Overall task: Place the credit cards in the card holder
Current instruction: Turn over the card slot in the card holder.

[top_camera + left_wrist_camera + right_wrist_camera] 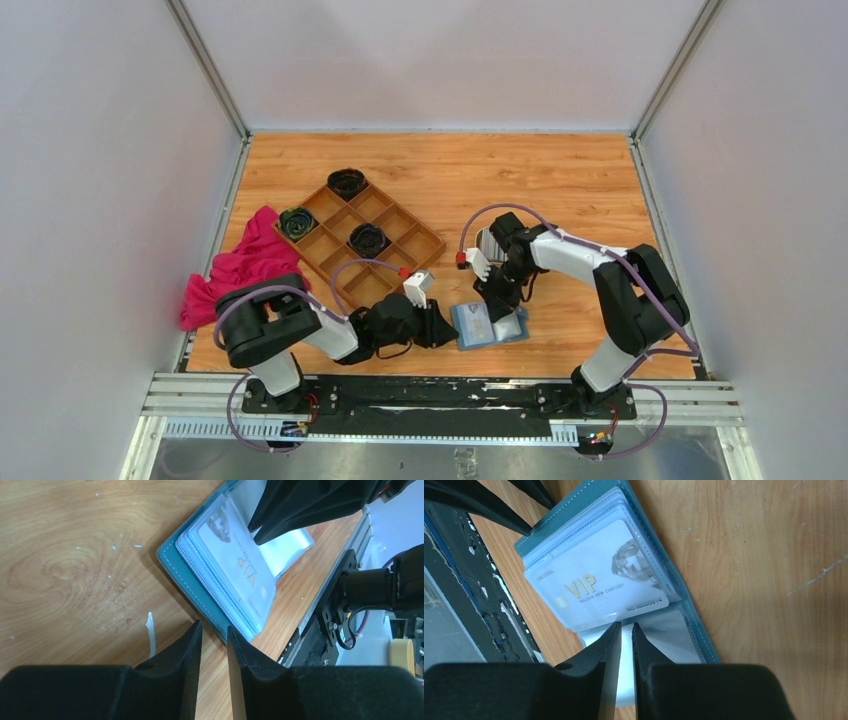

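Card holder (475, 331) lies between pincers. Left pincer (214, 626): beside its corner, parted, empty. Right pincer (625, 625): atop it, nearly closed, grip uncertain.

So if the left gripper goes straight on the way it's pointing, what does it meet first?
The card holder: its teal edge lies just beyond the tips of the left gripper, nearly touching. The VIP card in its sleeve comes after. Height is unclear, so the tips might ride over the edge.

card holder (187, 582): teal stitched leather-look, glossy clear sleeves; table (75, 540): scuffed wood grain
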### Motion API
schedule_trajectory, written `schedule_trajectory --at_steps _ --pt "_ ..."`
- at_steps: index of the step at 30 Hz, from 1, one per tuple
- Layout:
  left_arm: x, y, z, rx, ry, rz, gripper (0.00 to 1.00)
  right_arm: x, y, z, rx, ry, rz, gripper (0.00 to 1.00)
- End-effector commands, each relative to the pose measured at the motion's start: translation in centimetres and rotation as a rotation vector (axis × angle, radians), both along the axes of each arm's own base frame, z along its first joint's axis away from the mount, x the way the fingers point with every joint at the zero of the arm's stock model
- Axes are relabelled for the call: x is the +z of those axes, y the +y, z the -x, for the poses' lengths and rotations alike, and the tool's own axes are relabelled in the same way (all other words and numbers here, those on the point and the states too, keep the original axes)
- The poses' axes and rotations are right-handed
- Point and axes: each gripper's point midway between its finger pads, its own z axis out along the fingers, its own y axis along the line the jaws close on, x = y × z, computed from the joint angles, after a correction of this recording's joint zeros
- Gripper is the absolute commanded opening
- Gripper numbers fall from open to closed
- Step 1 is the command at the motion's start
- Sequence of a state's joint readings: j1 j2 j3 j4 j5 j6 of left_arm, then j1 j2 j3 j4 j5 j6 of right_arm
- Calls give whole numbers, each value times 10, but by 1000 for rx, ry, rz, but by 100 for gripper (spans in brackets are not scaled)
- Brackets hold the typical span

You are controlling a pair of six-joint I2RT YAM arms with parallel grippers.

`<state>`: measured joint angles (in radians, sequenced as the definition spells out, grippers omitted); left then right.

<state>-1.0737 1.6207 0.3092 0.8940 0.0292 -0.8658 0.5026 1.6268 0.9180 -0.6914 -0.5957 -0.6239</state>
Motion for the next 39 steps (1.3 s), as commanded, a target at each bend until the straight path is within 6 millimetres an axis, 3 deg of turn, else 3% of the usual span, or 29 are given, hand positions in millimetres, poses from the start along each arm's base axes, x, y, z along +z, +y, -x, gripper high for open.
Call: schedule_trajectory --at_steps 1,12,19,27,35,39 --pt "8 -16 0 -27 7 75 28 4 9 -1 -12 22 -24 17" --pt "0 -19 0 -27 28 74 27 10 22 5 18 40 -68 17" --pt "-1 3 -1 33 16 35 33 25 11 -1 45 -50 -76 19" --pt "23 17 3 26 -49 58 44 49 16 11 90 -67 -189 21" --pt "68 39 -14 89 -221 26 53 63 19 9 70 -82 -238 21" --pt "85 56 -20 161 -283 57 70 70 19 8 54 -88 -265 22"
